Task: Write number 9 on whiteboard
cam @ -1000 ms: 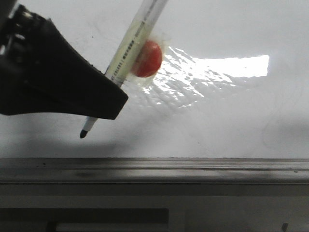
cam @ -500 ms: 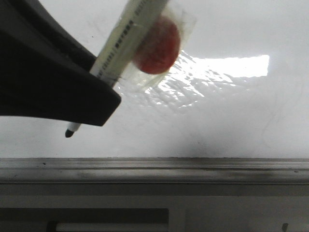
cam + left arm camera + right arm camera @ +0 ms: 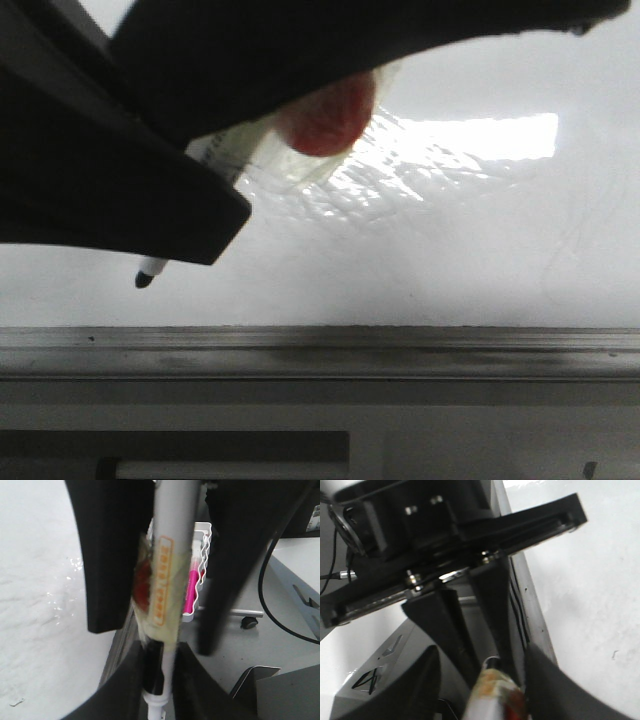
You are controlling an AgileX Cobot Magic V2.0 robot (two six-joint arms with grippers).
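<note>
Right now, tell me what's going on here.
The left gripper is clamped on a marker. The marker's tip points down in front of the whiteboard, low on its left part. The right gripper sits around the marker's back end, but I cannot tell whether it grips. Only a faint thin line shows on the board's right.

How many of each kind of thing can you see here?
Pens: 2, a white marker and a pink pen
Grippers: 2, the left gripper holding the white marker, and the right gripper open around it
Whiteboards: 1, the whiteboard
Baskets: 1, the wire basket with the pink pen in it
Total: 6
</note>
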